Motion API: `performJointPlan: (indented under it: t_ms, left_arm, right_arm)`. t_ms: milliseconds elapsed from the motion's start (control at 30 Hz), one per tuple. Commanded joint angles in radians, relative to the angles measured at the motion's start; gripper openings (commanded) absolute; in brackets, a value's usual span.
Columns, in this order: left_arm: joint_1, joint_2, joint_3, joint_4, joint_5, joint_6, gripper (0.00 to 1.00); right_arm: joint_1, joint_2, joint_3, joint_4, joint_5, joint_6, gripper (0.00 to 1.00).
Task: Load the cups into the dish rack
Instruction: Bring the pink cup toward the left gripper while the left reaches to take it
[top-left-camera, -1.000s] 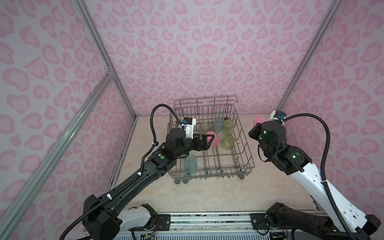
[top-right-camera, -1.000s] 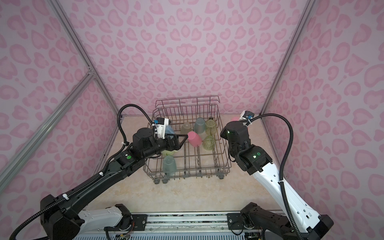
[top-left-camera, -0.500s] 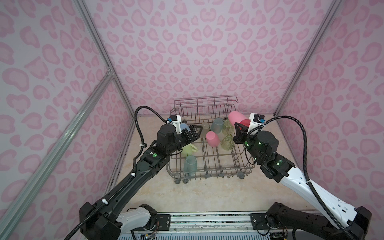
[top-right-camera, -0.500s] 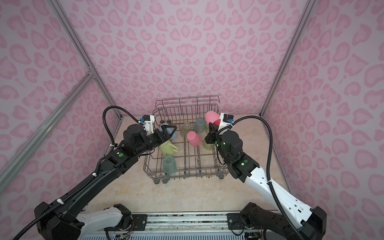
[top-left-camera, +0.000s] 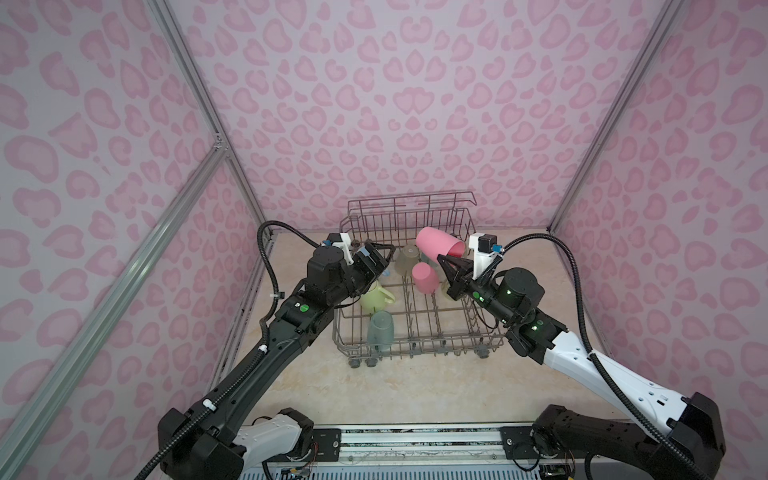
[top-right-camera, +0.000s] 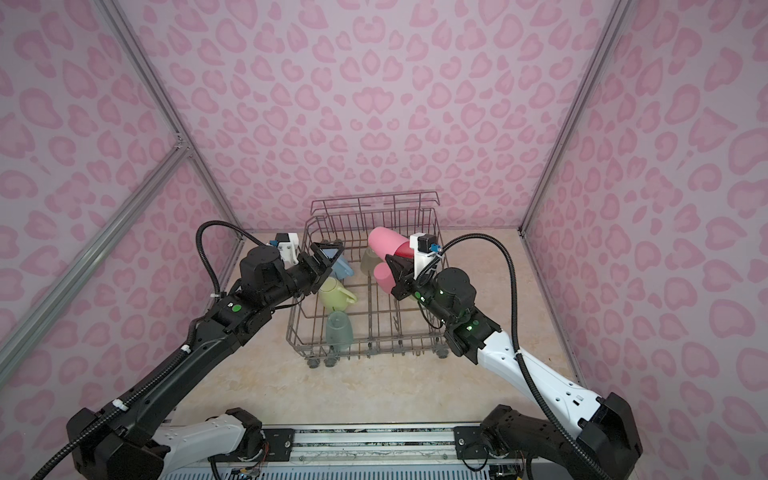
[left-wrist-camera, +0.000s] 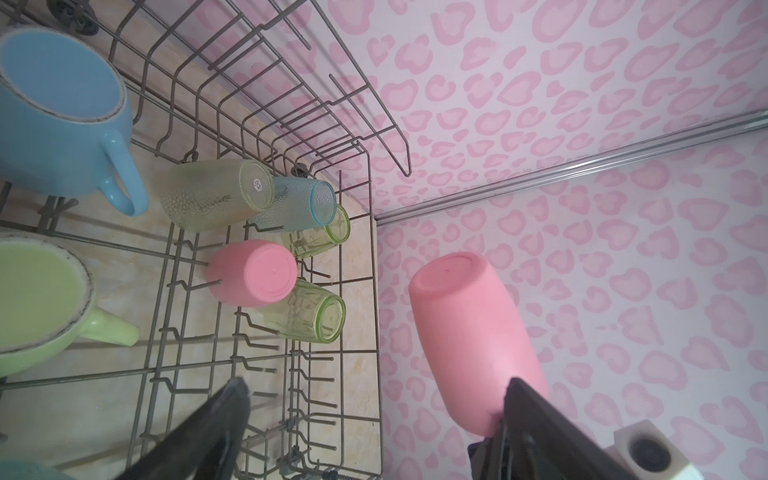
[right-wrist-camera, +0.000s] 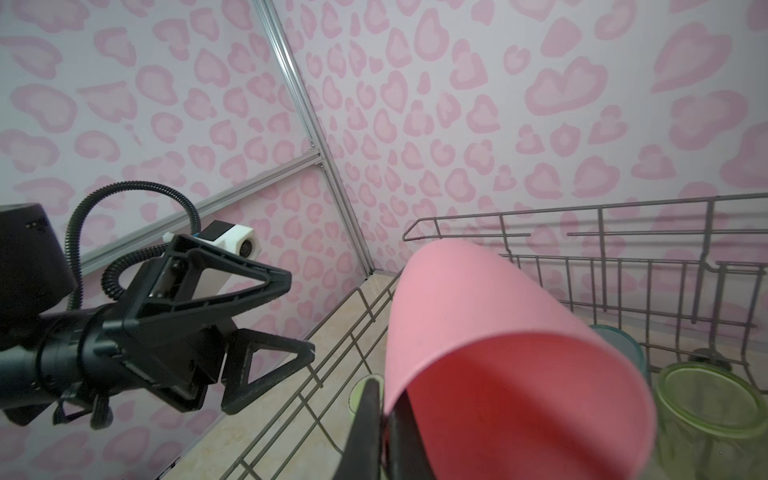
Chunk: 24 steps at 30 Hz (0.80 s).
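— Pink-spotted walls (top-left-camera: 374, 104) ringed the surface (top-left-camera: 395, 395)?
— Yes. The rack (top-left-camera: 415, 336) sat centre frame. The right tool (top-left-camera: 441, 259) clamped the rim of a tilted pink cup (top-left-camera: 434, 245) above its upper right; the left tool (right-wrist-camera: 300, 311) stood wide apart.

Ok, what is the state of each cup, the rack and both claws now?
Held pink cup, tilted, in the air.
Right claw, shut on held pink cup's rim.
Left claw, open, empty.
Racked pink cup, upside down.
Blue mug, upside down.
Yellow mug, upside down.
Front teal cup, upside down.
Back teal cup, upside down.
Beige cup, upside down.
Lime cups, upside down.
Rack, holds eight cups.
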<state>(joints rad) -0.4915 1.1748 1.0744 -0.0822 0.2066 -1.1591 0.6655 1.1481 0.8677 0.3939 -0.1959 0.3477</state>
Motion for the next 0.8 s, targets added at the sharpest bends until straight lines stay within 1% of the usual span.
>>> performJointPlan:
  t_ms: [0, 100, 233, 500, 767]
  left_arm:
    - [0.006, 0.012, -0.005, 0.028, 0.029, -0.07, 0.97]
    - [0.011, 0.02, -0.01, 0.045, 0.049, -0.102, 0.97]
    - [0.016, 0.017, -0.033, 0.083, 0.072, -0.156, 0.97]
    - [0.019, 0.016, -0.05, 0.136, 0.09, -0.212, 0.97]
    - [0.021, 0.02, -0.087, 0.2, 0.092, -0.268, 0.97]
  right_arm:
    - [0.002, 0.02, -0.02, 0.13, -0.095, -0.011, 0.0]
    - [0.008, 0.043, -0.031, 0.175, -0.117, -0.012, 0.0]
    - [0.028, 0.077, -0.017, 0.173, -0.138, -0.031, 0.0]
    - [0.062, 0.093, -0.02, 0.195, -0.128, -0.045, 0.0]
    - [0.092, 0.116, 0.013, 0.169, -0.131, -0.064, 0.0]
